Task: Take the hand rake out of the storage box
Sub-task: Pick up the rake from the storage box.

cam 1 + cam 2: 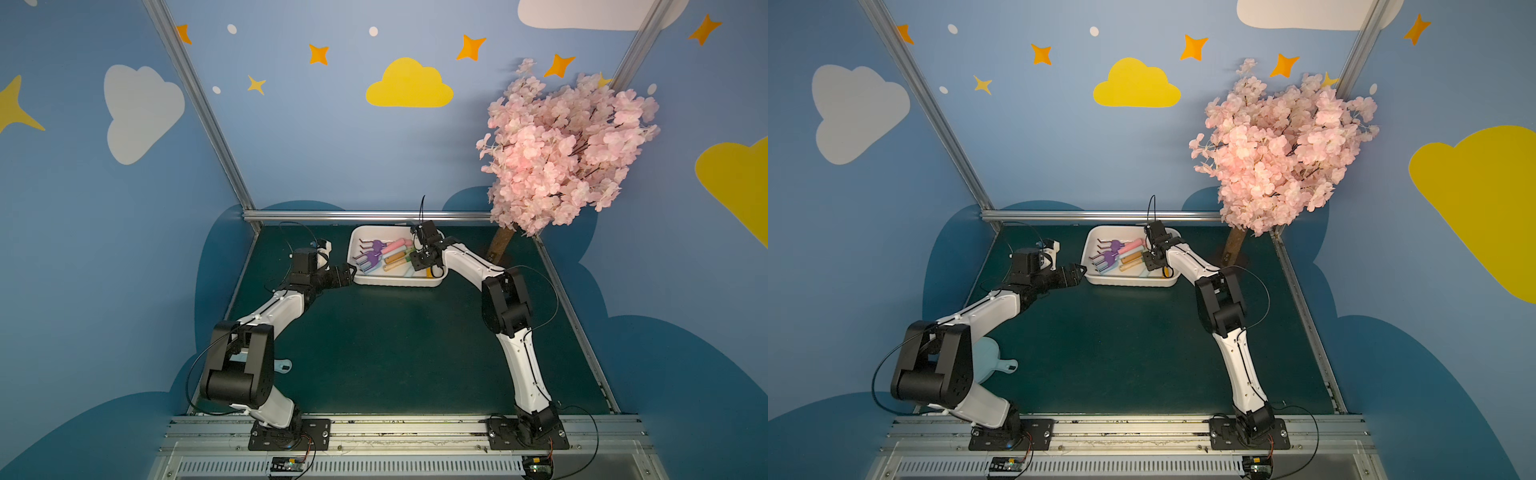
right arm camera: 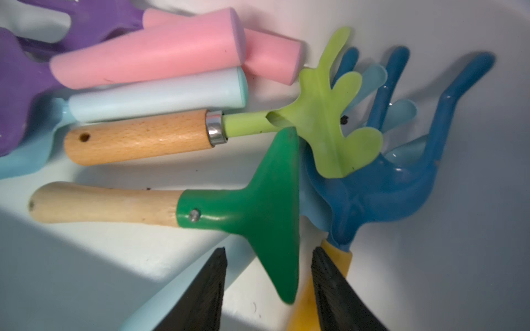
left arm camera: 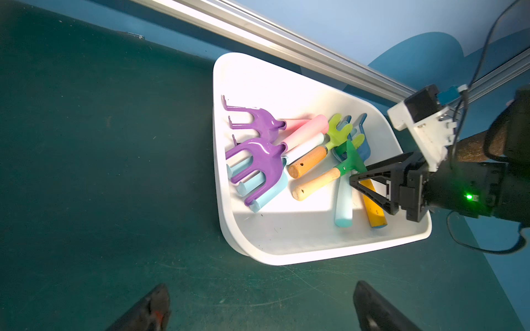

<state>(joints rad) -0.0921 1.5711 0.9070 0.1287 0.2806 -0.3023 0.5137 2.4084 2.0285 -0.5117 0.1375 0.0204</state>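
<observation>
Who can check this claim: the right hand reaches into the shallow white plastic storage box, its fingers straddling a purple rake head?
Not purple. The right hand reaches into the shallow white plastic storage box, its fingers straddling the dark green rake head with a pale wooden handle; the right wrist view shows it.

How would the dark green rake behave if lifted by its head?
Probably stiff: the dark green rake has a solid-looking head pinned to a wooden handle. Held at the head by the right gripper, the long handle may droop. It may nudge the blue rake beside it.
</observation>
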